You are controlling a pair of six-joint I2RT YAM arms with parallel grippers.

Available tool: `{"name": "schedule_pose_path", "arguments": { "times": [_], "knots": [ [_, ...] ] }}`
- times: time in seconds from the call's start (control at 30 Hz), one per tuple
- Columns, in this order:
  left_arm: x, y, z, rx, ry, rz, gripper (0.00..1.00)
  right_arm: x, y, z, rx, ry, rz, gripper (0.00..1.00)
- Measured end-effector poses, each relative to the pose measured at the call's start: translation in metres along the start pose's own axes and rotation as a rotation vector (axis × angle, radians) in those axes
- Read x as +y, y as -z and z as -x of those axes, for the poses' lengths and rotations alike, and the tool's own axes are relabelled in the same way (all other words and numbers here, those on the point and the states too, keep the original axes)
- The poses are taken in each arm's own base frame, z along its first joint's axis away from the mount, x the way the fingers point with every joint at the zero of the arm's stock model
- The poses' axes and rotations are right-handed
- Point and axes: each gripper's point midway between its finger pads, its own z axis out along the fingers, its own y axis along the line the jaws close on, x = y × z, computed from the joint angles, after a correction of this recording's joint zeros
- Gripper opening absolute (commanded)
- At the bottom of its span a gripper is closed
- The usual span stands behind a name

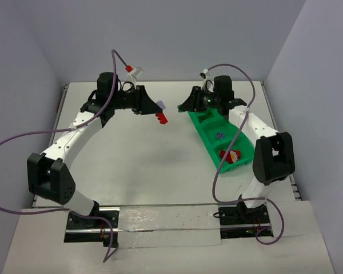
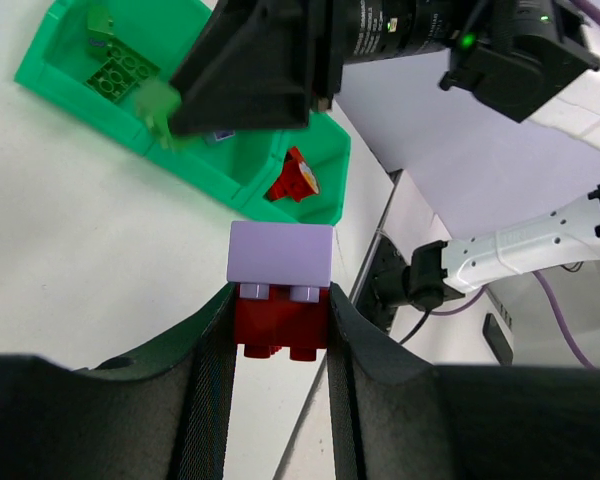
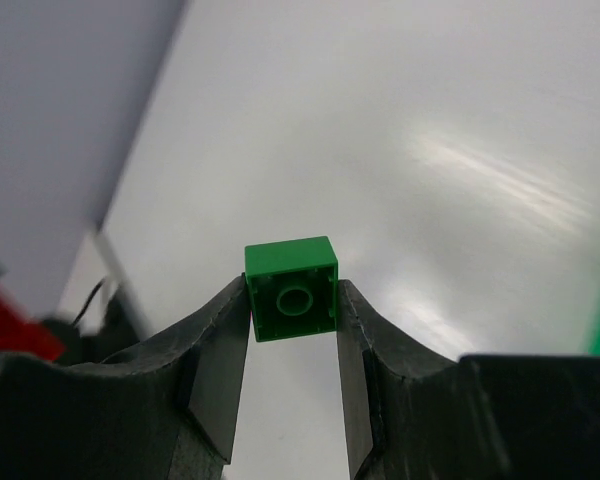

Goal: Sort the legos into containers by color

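- closest to me, the near compartment of the green tray (image 1: 208, 144) has a red lego with white and yellow bits (image 1: 231, 155) lying in it.
- one compartment further up there's a small purple piece (image 1: 218, 136), and the far compartment has green bricks (image 2: 120, 75) in it.
- past that, my right gripper (image 3: 292, 300) is clamped on a green lego (image 3: 291, 288), one finger on each side and the hollow underside facing the wrist cam. it hangs by the far end of the tray, above the white table (image 1: 131, 154).
- my left gripper (image 2: 280, 320) is pinched on a red lego (image 2: 280, 330) with a lilac brick (image 2: 280, 255) stuck on top. that stack sits out left of the tray's far end, clear of the tray, and the two grippers point at each other with a gap between them.
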Motion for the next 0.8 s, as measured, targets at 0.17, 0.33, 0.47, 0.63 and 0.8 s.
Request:
{"name": "schedule_pose_path", "arguments": {
  "times": [0.17,0.33,0.47,0.63,0.8],
  "knots": [
    [0.006,0.000,0.003,-0.014,0.001,0.042,0.00,-0.092,0.030,0.017,-0.131,-0.070,-0.512,0.04],
    [0.011,-0.001,0.002,-0.018,0.007,0.072,0.00,-0.153,0.065,0.019,-0.166,-0.112,-0.826,0.16],
    [0.011,-0.003,0.000,-0.013,0.010,0.081,0.00,-0.176,0.072,0.020,-0.174,-0.110,-0.937,0.36],
    [0.010,-0.004,-0.003,-0.006,0.012,0.084,0.00,-0.191,0.068,0.021,-0.160,-0.100,-0.979,0.56],
    [0.010,-0.004,-0.003,-0.001,0.014,0.087,0.00,-0.194,0.065,0.024,-0.152,-0.089,-0.980,0.60]
  ]
}}
